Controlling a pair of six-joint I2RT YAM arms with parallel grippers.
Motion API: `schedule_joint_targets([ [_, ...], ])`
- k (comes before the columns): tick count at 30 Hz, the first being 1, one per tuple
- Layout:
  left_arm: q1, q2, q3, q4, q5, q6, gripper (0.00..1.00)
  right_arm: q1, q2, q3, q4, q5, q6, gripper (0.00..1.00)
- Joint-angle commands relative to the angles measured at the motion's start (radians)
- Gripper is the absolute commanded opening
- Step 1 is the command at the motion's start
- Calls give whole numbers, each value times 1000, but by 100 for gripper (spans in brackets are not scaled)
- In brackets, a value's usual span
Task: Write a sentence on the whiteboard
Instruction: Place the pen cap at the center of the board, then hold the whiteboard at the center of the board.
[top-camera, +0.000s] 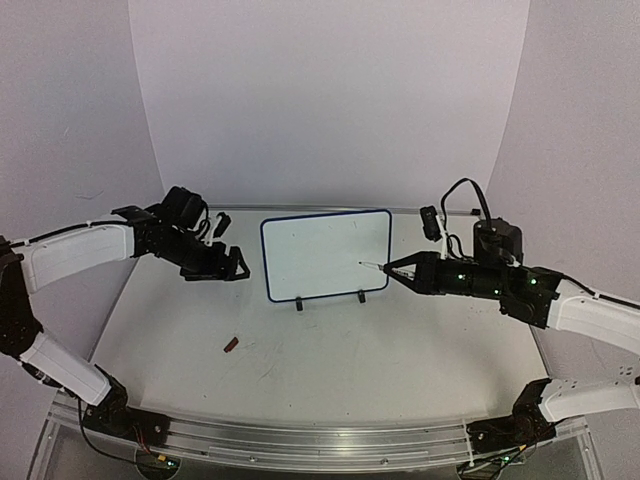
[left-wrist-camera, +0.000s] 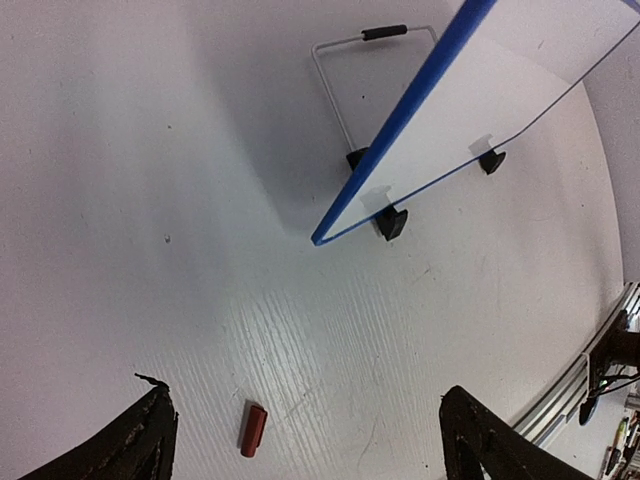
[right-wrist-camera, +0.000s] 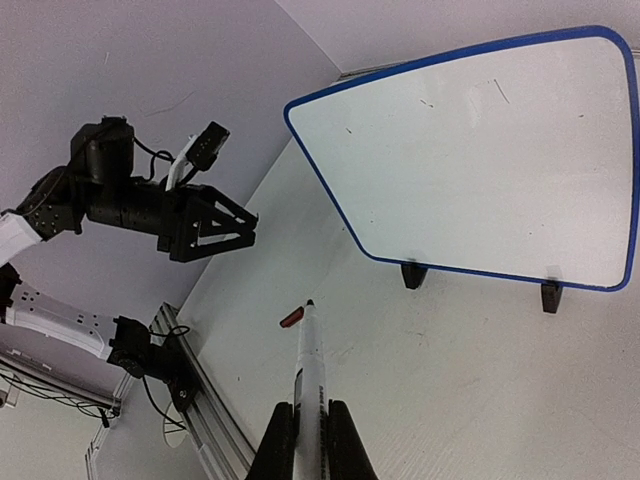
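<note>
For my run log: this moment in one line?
whiteboard: upright, blank | right fingers: shut on marker, tip off board | left fingers: open, empty | red cap: on table

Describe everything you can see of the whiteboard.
The whiteboard is a small white rectangle with rounded corners and a thin blue frame. It stands upright on two black feet on the table, with a wire stand behind it. Its face is blank but for a few faint specks; no writing shows. Only the table is seen touching it; the marker points toward it but stays apart.
</note>
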Motion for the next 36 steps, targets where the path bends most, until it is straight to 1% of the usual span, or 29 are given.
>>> schedule_joint_targets([
  [1, 81, 45, 95, -10, 156, 201, 89, 2, -43, -6, 8, -26, -13, 0],
  [5, 117, 51, 124, 114, 298, 266, 89, 2, -54, -2, 21, -38, -14, 0],
  [9, 124, 92, 180, 179, 411, 316, 89, 2, -32, 6, 65, -65, -13, 0],
  [12, 126, 154, 228, 186, 452, 387, 88, 2, 4, 21, 109, -93, -9, 0],
  [16, 132, 260, 295, 158, 463, 447, 86, 2, 52, 36, 164, -130, 0, 0],
  [18, 133, 303, 326, 156, 463, 460, 80, 4, 64, 33, 183, -139, 5, 0],
  [21, 133, 339, 347, 176, 481, 464, 62, 5, 72, 21, 205, -137, 3, 0],
  [24, 132, 346, 343, 199, 508, 467, 50, 11, 85, 12, 213, -113, -5, 0],
  [27, 133, 341, 333, 205, 515, 477, 43, 26, 109, 20, 214, -91, -19, 0],
  [34, 133, 340, 347, 200, 519, 496, 32, 61, 186, 66, 241, -58, -46, 0],
  [36, 133, 338, 349, 199, 520, 501, 26, 67, 210, 74, 256, -48, -45, 0],
])
